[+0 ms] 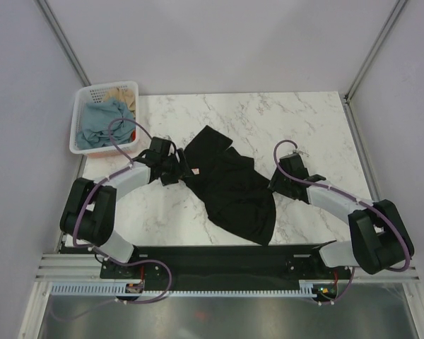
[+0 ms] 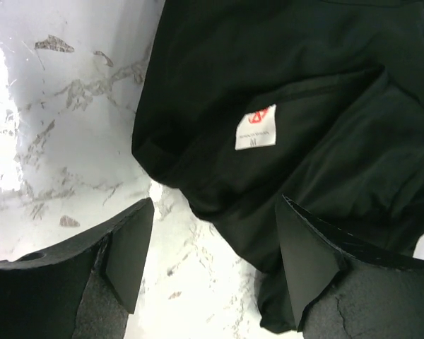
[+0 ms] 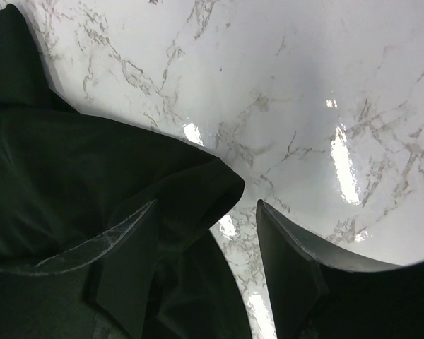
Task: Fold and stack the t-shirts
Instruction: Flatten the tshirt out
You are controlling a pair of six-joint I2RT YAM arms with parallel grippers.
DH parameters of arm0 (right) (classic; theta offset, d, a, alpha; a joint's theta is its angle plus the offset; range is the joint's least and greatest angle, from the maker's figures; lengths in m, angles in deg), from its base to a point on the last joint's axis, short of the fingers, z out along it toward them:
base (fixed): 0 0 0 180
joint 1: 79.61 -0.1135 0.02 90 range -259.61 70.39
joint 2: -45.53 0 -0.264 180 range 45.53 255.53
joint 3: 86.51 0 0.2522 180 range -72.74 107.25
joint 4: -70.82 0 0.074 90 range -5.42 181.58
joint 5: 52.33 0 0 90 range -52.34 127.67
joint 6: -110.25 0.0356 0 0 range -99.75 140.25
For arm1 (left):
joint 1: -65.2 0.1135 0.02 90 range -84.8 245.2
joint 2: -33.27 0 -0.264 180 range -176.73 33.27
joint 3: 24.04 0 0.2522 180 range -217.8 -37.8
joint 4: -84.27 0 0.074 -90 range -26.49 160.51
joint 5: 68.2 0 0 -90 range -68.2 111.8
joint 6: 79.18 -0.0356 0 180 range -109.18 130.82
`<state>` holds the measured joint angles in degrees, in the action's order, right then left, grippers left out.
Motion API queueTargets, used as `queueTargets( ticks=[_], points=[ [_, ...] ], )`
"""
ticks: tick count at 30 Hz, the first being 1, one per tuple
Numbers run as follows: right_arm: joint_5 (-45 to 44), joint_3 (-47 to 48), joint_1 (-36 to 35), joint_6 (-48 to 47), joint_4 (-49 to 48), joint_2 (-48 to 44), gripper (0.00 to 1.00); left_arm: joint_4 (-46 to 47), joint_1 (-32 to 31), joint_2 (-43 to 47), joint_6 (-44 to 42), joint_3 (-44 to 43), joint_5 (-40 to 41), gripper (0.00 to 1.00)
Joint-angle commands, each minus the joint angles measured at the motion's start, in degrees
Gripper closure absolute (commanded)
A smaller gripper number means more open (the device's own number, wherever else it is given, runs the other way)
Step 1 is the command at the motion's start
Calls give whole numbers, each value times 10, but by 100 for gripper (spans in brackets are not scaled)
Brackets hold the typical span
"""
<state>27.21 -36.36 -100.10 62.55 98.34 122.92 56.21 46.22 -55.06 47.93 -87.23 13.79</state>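
- Black t-shirt (image 1: pixel 230 187), crumpled on the table (image 1: pixel 268 113), is seemingly being spread flat.
- Left jaws are being held wide, empty, by the neck label (image 2: pixel 256 128).
- Right jaws are being held open astride a sleeve hem (image 3: pixel 222 183); closing there is needed next.

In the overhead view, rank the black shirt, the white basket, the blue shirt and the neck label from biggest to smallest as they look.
1. Black shirt, spread on the table.
2. Basket.
3. Blue shirt, bunched inside the basket, so only part of it shows.
4. Neck label, a tiny patch.
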Motion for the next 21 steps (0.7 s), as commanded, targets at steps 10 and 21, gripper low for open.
queueTargets(
  ticks=[10,21],
  points=[
    [-77,63,19,-41,-14,-3,100,54,4,-88,-2,-116,9,98],
    [-225,398,24,-144,173,-91,100,-124,2,95,-42,-258,125,98]
  ],
)
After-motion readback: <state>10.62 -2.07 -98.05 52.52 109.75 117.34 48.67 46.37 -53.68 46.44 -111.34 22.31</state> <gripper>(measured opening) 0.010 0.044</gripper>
